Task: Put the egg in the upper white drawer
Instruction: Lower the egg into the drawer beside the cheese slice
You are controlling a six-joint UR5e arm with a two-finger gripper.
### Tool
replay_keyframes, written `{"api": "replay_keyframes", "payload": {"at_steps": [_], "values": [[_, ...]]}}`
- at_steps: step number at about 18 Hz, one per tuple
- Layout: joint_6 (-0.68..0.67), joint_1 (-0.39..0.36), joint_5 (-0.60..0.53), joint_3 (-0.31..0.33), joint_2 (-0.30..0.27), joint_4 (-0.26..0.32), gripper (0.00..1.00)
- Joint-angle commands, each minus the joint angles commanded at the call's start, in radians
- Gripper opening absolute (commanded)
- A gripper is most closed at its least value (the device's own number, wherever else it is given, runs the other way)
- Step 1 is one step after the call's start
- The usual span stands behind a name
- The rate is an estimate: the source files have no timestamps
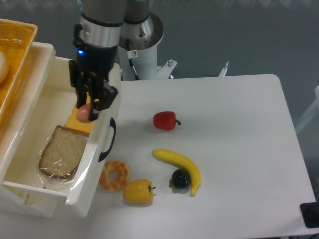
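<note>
Over the large glossy white plastic drawer [30, 191], just inside its right wall, the gripper [88, 111] is clamped on the small brownish-pink egg [84, 113], above the yellow slab [76, 121] and wrapped bread slice [62, 152]. Right, on the white table [239, 129], lies a red bell pepper [165, 120].

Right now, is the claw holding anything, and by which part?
Yes: the claw grips the egg across its sides, over the upper white drawer.

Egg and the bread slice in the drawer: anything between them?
Nothing solid in the camera view: the egg, held in the hand, hangs over the yellow cheese slice, just above the wrapped bread.
</note>
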State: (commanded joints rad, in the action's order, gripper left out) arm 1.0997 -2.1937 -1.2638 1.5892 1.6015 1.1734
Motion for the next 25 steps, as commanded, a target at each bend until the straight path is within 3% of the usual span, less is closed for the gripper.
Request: {"api": "replay_keyframes", "payload": {"at_steps": [7,25], "values": [[0.087,0.058,-0.097,0.037,-0.005,0.068,0.16],[0.092,0.138,-0.14,0.057,0.089,0.069,0.21]]}}
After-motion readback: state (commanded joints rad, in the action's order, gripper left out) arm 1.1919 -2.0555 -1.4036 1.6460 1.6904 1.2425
